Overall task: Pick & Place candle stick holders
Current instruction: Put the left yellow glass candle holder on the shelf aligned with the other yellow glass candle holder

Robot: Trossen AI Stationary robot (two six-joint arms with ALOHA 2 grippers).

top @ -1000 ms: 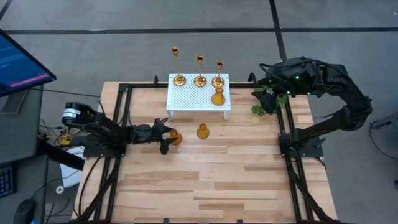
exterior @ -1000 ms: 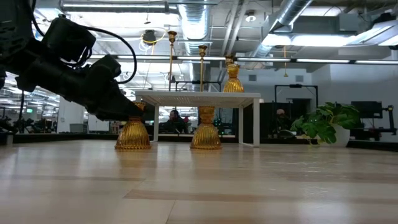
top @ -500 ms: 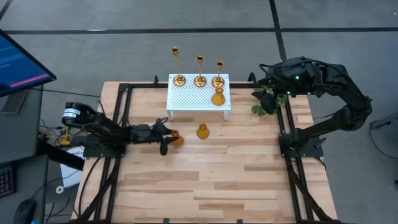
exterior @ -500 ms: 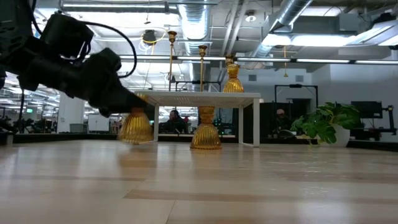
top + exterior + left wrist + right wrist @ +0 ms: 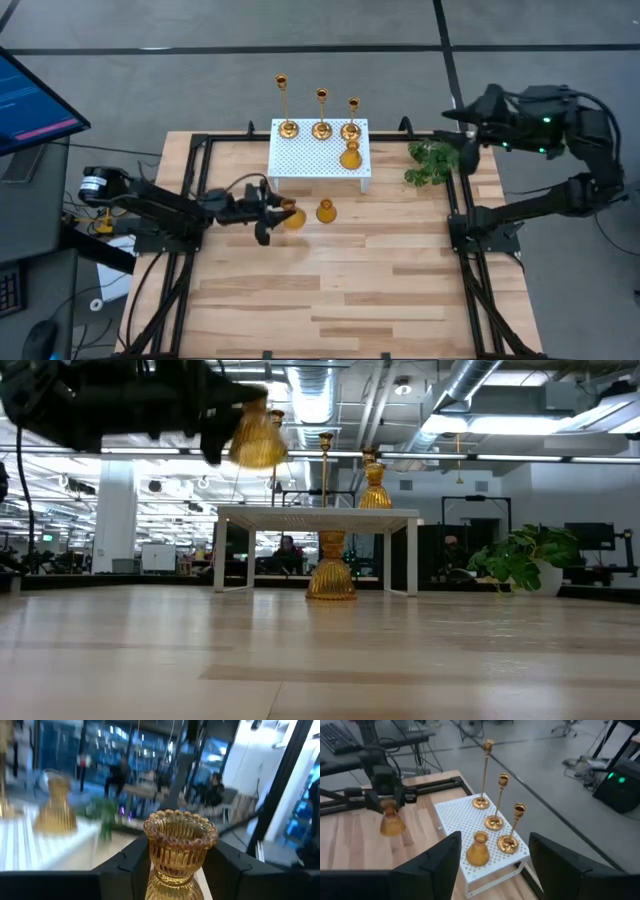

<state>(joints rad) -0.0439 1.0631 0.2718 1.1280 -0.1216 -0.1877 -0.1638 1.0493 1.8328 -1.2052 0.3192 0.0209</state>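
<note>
Low view shows the left gripper (image 5: pixel 235 435) pinching a squat amber ribbed glass holder (image 5: pixel 257 442) above the bench (image 5: pixel 320 660); right gripper's (image 5: pixel 470 140) jaws spread.

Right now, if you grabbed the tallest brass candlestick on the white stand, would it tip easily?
Probably yes: the tallest candlestick has a long thin stem over a small round base, so it looks top-heavy. Its shiny metal may be slippery. Two neighbours stand close on the white stand, so a knock could topple them.

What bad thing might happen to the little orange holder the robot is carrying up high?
The left gripper holds the amber holder well above the table, clamped only at its narrow neck, so it might slip and fall. Setting it on the white stand, it might also bump the tall brass candlesticks over.
</note>
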